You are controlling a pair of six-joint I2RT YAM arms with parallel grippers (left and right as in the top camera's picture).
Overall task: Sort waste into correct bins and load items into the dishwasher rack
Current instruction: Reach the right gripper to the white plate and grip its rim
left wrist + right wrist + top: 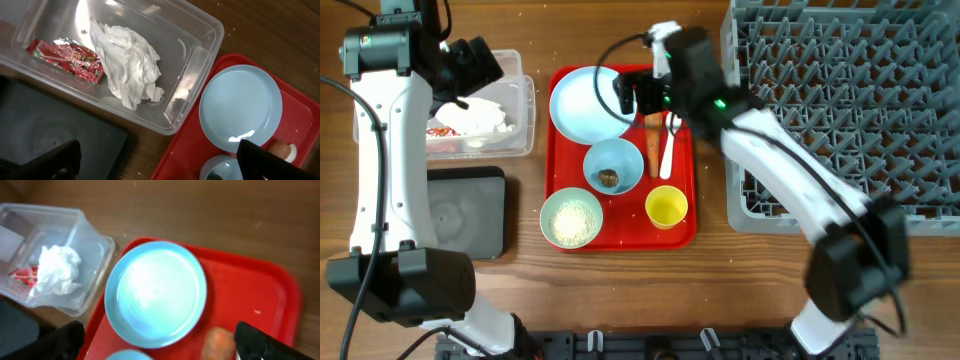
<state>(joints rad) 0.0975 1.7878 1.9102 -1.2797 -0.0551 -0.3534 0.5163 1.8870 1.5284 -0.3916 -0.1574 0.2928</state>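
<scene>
Tub: napkin, wrapper. Red tray: plate, cup. Left end effector, right end effector: spread wide, empty.

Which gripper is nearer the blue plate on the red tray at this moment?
Right. The right gripper hovers over the plate at its edge on the rack side, fingers open. The left gripper is farther off, above the clear tub on the plate's other side, also open.
</scene>
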